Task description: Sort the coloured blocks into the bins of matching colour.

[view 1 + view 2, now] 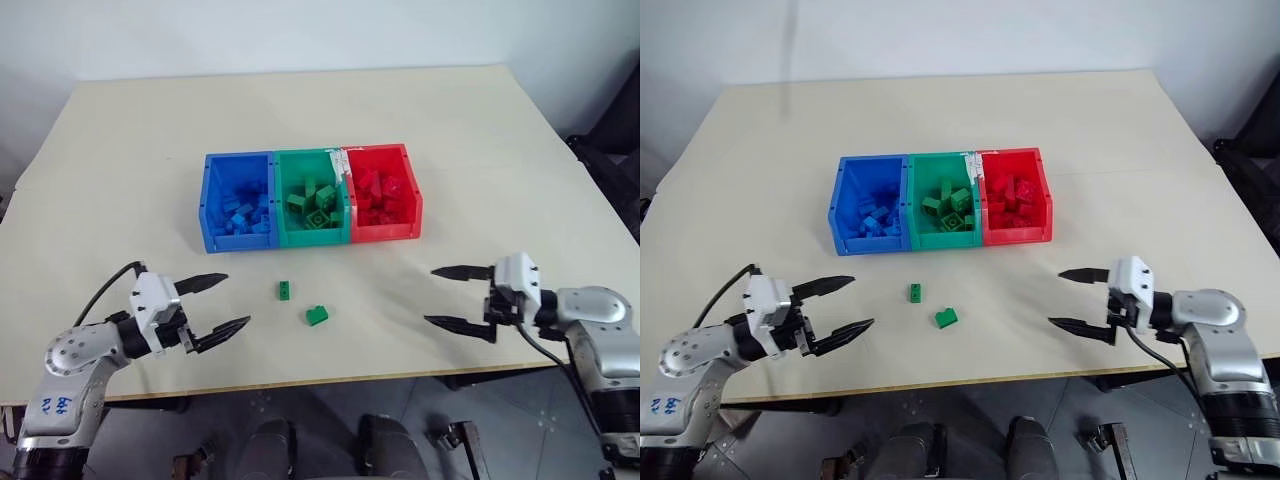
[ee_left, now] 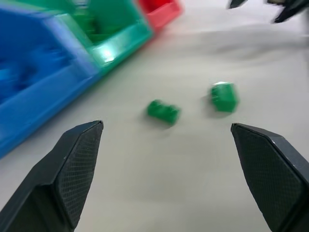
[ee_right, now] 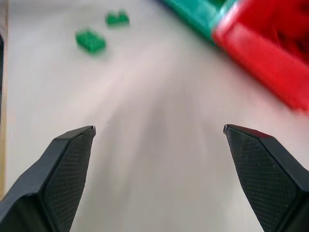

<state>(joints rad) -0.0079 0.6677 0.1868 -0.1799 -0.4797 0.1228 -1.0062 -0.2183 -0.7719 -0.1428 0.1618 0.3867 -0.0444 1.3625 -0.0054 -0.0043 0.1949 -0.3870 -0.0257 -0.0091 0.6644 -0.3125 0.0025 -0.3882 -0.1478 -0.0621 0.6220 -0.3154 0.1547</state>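
Two small green blocks lie on the table in front of the bins: one (image 1: 285, 290) nearer the green bin (image 1: 312, 235), the other (image 1: 317, 315) a little closer to me and to the right. The joined bins, blue (image 1: 212, 215), green and red (image 1: 412, 205), each hold several bricks of their own colour. My left gripper (image 1: 230, 303) hovers open at the front left, pointing toward the two blocks (image 2: 163, 111) (image 2: 224, 96), with nothing between its fingers. Over at the front right, my right gripper (image 1: 445, 297) is open and empty, pointing left.
The beige table (image 1: 320, 120) stretches wide behind the bins. Its front edge runs just under both grippers. Dark equipment (image 1: 612, 150) stands past the table's right side.
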